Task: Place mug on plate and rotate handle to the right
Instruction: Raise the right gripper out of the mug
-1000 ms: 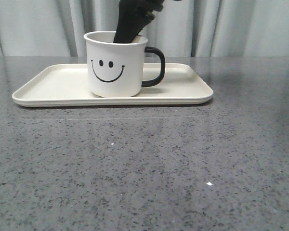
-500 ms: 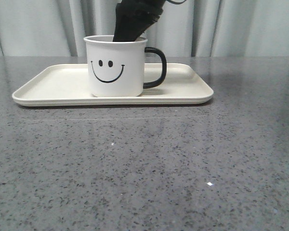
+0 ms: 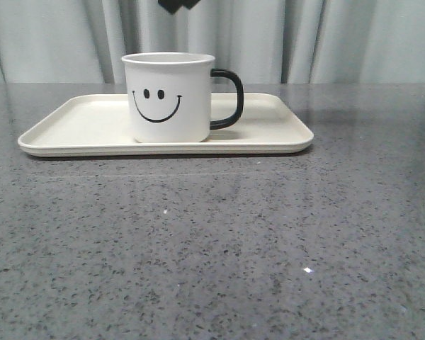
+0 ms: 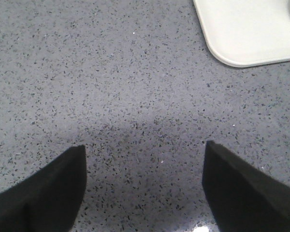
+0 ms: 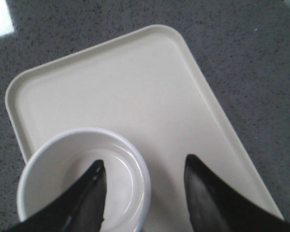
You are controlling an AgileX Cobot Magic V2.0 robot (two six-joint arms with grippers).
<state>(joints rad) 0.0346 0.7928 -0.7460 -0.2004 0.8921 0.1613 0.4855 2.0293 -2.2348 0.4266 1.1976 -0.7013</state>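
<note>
Both grippers, left (image 4: 144, 186) and right (image 5: 144, 188), gape empty; mug (image 3: 171, 97) stands upright on plate (image 3: 269, 134), handle (image 3: 229, 98) rightward.

mug (image 3: 168, 98) – glossy white | plate (image 3: 85, 120) – matt cream | table (image 3: 212, 241) – polished speckled stone

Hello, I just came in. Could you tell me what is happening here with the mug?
The mug stands upright on the plate, smiley face toward the camera, with the handle pointing to the right. Nothing is holding it. The right gripper is open above the mug, one finger over the inside and one outside the rim. The left gripper is open over the bare table, beside a corner of the plate.
</note>
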